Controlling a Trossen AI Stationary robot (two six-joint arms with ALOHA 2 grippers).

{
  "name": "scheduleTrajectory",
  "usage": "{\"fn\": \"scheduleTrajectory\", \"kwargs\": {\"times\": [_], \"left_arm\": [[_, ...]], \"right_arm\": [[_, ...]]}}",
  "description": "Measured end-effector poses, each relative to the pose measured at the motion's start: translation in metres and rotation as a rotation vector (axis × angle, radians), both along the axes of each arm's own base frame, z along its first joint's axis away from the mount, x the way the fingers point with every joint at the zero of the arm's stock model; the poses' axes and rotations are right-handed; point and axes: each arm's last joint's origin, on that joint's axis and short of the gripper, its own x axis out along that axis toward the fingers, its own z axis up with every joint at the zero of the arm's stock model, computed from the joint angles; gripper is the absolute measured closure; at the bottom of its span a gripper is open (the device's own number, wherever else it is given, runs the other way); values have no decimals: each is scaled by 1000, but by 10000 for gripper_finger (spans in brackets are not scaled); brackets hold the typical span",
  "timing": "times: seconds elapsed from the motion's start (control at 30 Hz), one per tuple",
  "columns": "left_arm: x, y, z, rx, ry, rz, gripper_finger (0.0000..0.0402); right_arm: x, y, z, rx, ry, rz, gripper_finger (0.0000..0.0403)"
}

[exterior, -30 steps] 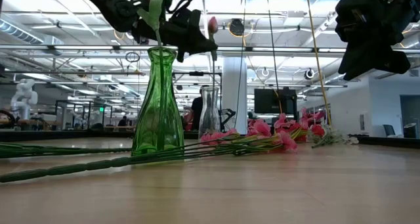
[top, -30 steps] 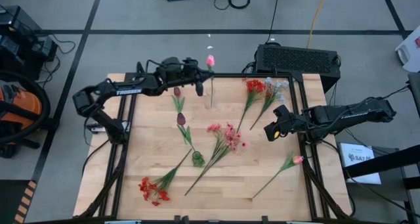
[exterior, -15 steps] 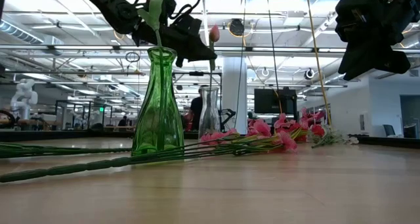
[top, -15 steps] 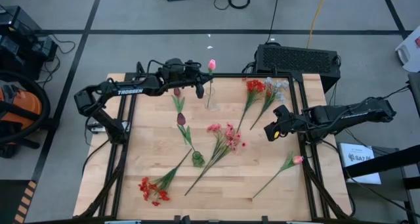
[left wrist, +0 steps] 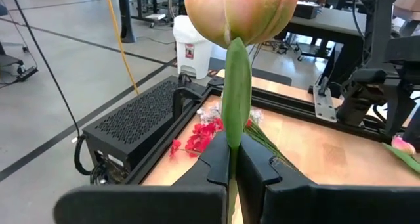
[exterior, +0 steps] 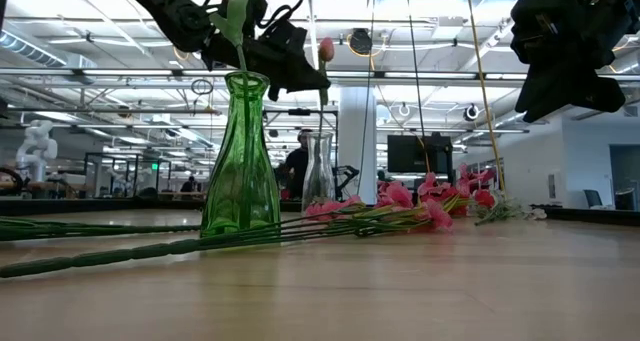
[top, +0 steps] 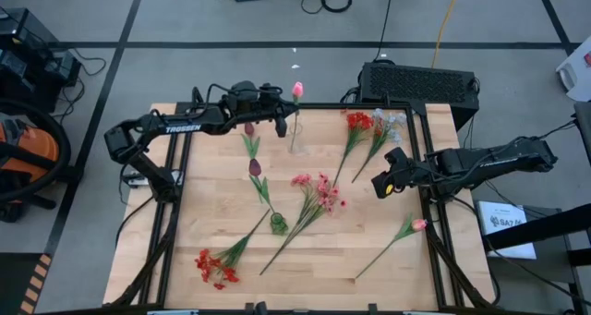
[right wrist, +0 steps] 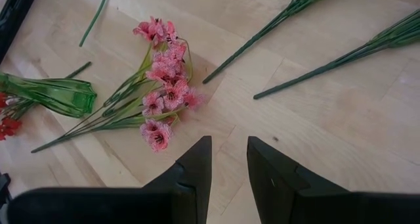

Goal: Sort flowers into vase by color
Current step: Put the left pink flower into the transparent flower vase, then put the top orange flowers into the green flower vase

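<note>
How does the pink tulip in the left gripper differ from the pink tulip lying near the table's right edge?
The held pink tulip is off the table, its stem upright and clamped in the left gripper; the loose pink tulip lies flat on the table, untouched. The held one is at the far edge; the loose one lies near the right side, nearer the idle right gripper. Both have pink heads and green stems.

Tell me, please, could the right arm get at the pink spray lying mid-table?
Probably yes: the right gripper hangs empty and open just beside the pink spray, with only bare wood between them.
</note>
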Motion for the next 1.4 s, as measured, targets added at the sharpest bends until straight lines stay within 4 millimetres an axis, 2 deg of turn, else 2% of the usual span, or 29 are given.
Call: {"fn": "scheduleTrajectory", "kwargs": {"times": [0.1,0.4,0.6,0.83,1.07,1.3,1.4], "left_arm": [[0,0,0,0,0,0,376],[-1,0,-1,-10,16,0,292],[-10,-6,9,-13,47,9,280],[-38,-19,35,26,114,82,279],[-76,-41,62,0,155,96,279],[-111,-64,73,-54,245,80,279],[-120,-75,72,-75,218,73,279]], "right_arm": [[0,0,0,0,0,0,314],[0,0,0,2,0,1,314],[0,0,0,4,0,3,314],[0,0,0,4,0,3,314],[4,1,3,11,-50,3,314],[10,0,10,-34,-156,-45,314],[13,-3,13,-101,-205,-114,314]]}}
